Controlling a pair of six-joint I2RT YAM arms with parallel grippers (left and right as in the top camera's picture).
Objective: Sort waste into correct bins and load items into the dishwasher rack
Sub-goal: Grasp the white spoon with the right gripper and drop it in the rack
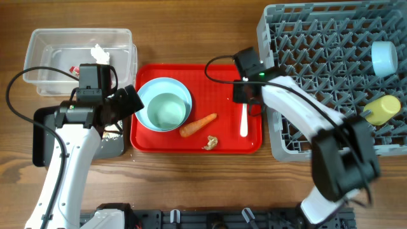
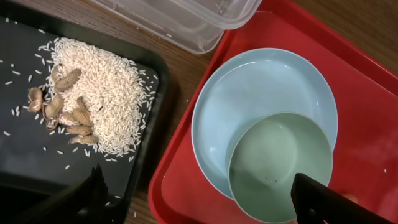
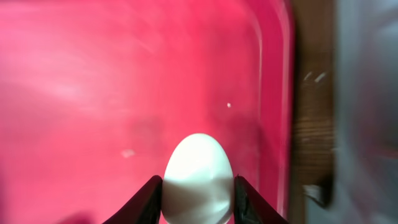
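Cup (image 1: 383, 109) and bowl (image 1: 384, 58) racked; carrot (image 1: 198, 125), lump (image 1: 210, 142), plate (image 2: 249, 93), second bowl (image 2: 280, 165) remain; right jaws pinch spoon (image 3: 198, 177), left jaws gape.

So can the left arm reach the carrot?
Probably yes. The carrot lies bare on the red tray, with nothing on top. The open left end effector sits by the plate and bowl, so it must reach over them.

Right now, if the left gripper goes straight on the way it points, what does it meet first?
Probably the near rim of the pale blue plate on the red tray, then the bowl lying in it. The left gripper is open; its height is unclear.
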